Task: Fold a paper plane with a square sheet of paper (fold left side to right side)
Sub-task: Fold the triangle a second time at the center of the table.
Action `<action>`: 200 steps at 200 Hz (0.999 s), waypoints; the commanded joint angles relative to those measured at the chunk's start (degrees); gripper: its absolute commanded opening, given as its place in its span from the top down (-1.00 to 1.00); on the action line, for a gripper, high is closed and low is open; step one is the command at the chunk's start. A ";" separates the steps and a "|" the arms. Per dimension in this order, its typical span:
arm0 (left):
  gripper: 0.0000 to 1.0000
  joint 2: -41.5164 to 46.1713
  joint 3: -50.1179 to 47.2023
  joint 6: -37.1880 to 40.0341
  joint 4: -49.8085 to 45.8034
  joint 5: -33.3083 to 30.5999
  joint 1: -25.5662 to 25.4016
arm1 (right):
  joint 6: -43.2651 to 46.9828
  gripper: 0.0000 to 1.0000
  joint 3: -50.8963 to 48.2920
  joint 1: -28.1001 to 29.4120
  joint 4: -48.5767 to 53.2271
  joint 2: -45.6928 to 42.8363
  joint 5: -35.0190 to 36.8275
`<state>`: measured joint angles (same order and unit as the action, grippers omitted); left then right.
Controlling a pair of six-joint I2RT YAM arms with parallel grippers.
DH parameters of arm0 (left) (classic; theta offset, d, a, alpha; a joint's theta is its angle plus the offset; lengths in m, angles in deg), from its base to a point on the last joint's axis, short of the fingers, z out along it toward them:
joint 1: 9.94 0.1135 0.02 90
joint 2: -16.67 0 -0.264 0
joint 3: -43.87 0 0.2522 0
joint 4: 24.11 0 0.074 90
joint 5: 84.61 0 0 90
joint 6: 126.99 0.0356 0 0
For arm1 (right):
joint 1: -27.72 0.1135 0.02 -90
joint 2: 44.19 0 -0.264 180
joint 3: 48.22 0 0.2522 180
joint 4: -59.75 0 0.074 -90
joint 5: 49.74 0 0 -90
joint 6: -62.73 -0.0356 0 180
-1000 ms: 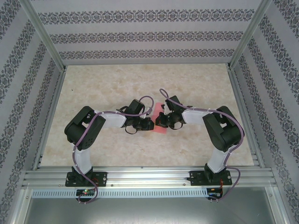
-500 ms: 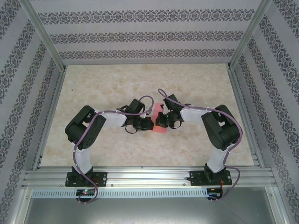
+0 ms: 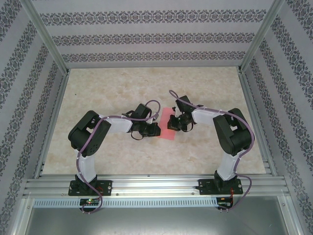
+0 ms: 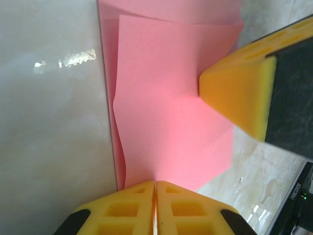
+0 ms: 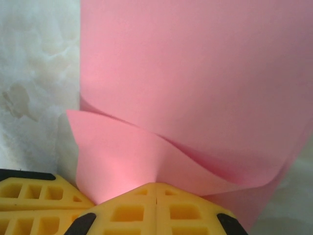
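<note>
The square sheet of paper (image 3: 168,131) is salmon pink and lies on the table between my two grippers. In the left wrist view the sheet (image 4: 166,107) shows two overlapping layers with a wavy left edge. My left gripper (image 4: 155,183) is shut on its near edge, and in the top view it (image 3: 155,130) sits at the sheet's left side. My right gripper (image 5: 156,186) is shut and slides over a lifted, curling layer of the sheet (image 5: 195,73). From above, the right gripper (image 3: 176,123) is at the sheet's upper right. One of its yellow fingers (image 4: 234,93) rests on the paper.
The beige marbled table (image 3: 122,93) stretches wide around the sheet. Aluminium posts and patterned walls (image 3: 146,39) close it in on three sides, with a rail (image 3: 156,183) along the near edge. A yellow finger (image 5: 34,196) of the left gripper sits beside my right fingertips.
My right gripper has moved up and to the right, uncovering more of the pink sheet. The left gripper has stayed in place at the sheet's left side.
</note>
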<state>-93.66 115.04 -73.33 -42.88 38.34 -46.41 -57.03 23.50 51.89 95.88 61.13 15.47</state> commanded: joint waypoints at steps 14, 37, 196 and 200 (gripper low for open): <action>0.77 -5.36 -3.00 0.04 -5.03 -3.77 -0.53 | 4.10 0.89 2.72 -4.25 3.47 2.64 5.62; 0.77 -5.18 -3.04 0.07 -4.97 -3.75 -0.53 | 5.62 0.89 3.76 -6.53 5.33 3.47 6.73; 0.71 -3.67 11.70 1.81 -6.27 5.05 -0.54 | 6.00 0.89 0.49 -7.89 3.35 2.46 5.55; 0.71 -4.07 12.19 2.03 -6.34 5.36 -0.53 | 5.99 0.88 0.49 -7.79 3.34 2.44 5.55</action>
<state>-95.21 123.48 -73.35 -46.21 41.38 -46.48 -51.54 25.90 44.80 98.59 62.79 14.53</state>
